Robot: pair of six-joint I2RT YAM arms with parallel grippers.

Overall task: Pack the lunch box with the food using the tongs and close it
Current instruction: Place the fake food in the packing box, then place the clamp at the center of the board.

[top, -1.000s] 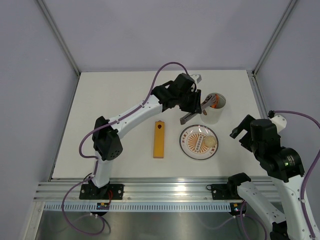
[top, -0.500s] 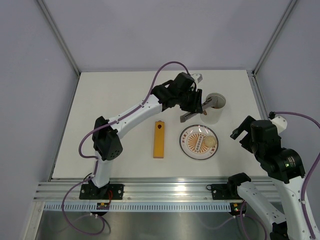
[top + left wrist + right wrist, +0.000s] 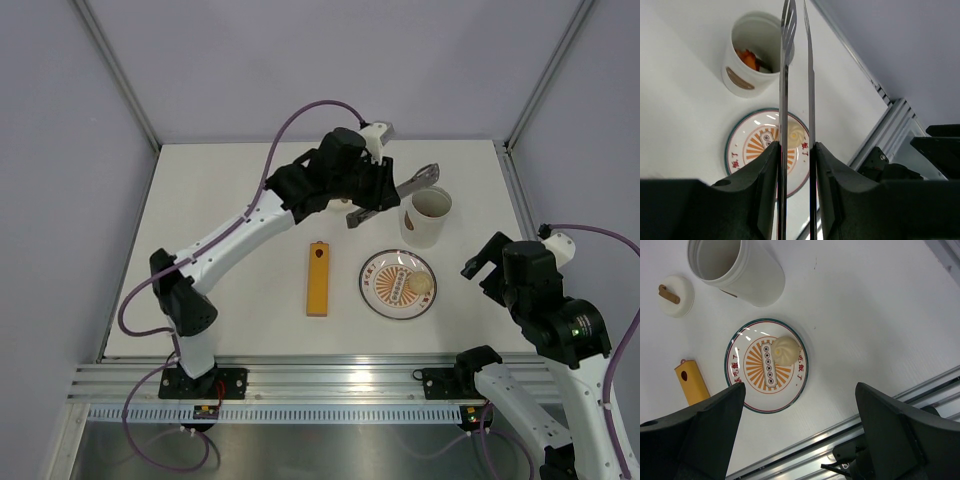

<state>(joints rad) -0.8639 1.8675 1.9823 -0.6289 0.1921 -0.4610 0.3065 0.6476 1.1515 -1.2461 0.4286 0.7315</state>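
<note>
My left gripper [image 3: 378, 190] [image 3: 796, 145] is shut on the grey metal tongs [image 3: 405, 186] [image 3: 785, 75]. The tong tips are empty and hover above the rim of the white lunch box [image 3: 427, 216] [image 3: 751, 56] [image 3: 737, 269]. The box stands open and upright, with orange-red and brown food [image 3: 749, 58] inside. A pale beige ball [image 3: 419, 285] [image 3: 785, 350] [image 3: 796, 134] lies on the patterned plate [image 3: 380, 290] [image 3: 747, 385]. My right gripper [image 3: 487, 266] [image 3: 797, 390] is open and empty, off to the right of the plate.
A long orange bar [image 3: 317, 278] [image 3: 690, 382] lies left of the plate. A round white lid with a brown handle [image 3: 675, 295] sits beside the lunch box; the left arm hides it from above. The table's metal rail [image 3: 850, 427] runs along the near edge.
The left gripper has lifted the tongs out of the lunch box and drawn them back toward the far left. The tong tips now sit above the rim. The right arm is unmoved.
</note>
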